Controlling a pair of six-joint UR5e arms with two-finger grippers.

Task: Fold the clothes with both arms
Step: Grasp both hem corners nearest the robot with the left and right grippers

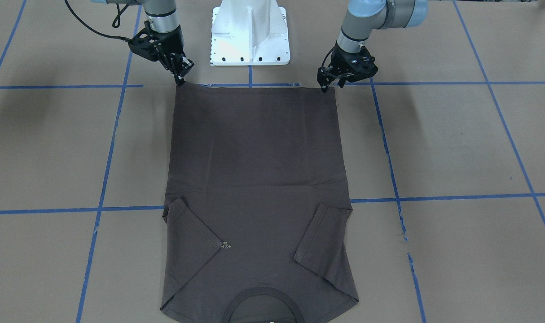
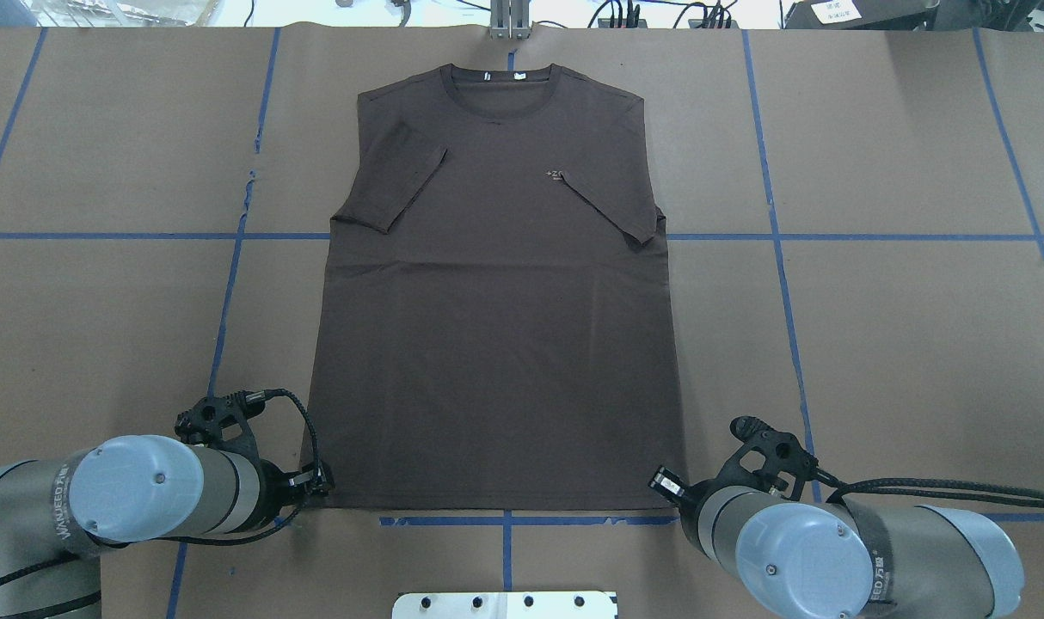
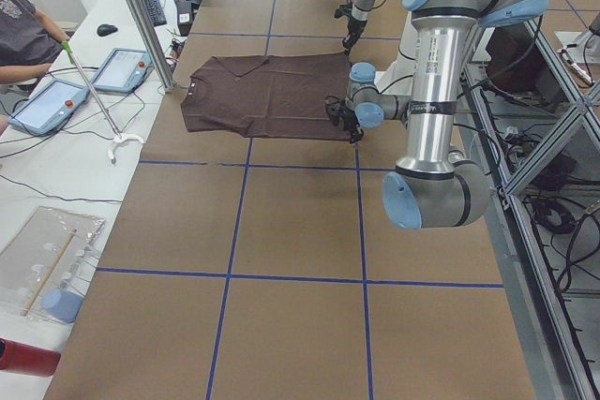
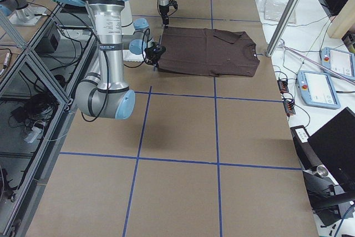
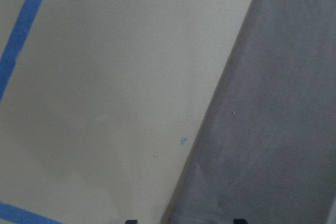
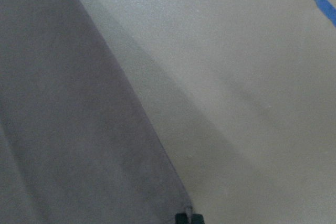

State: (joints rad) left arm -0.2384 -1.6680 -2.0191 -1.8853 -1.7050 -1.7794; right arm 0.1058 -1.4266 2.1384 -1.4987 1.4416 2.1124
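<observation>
- exterior front-facing: the t-shirt (image 1: 254, 157) is being shown flat on the table (image 1: 434, 143), its long axis running away from the robot, collar (image 1: 263, 294) farthest. the right gripper (image 1: 181, 77) and left gripper (image 1: 326, 85) are each being held at their own end of the near hem (image 1: 254, 88).
- overhead exterior: both sleeves (image 2: 402, 185) are being seen folded inward.
- left wrist-mounted: the fingertips (image 5: 131, 221) are being held apart, straddling the corner.
- right wrist-mounted: the fingertips (image 6: 182, 217) are being pressed together, seemingly pinching the corner.
</observation>
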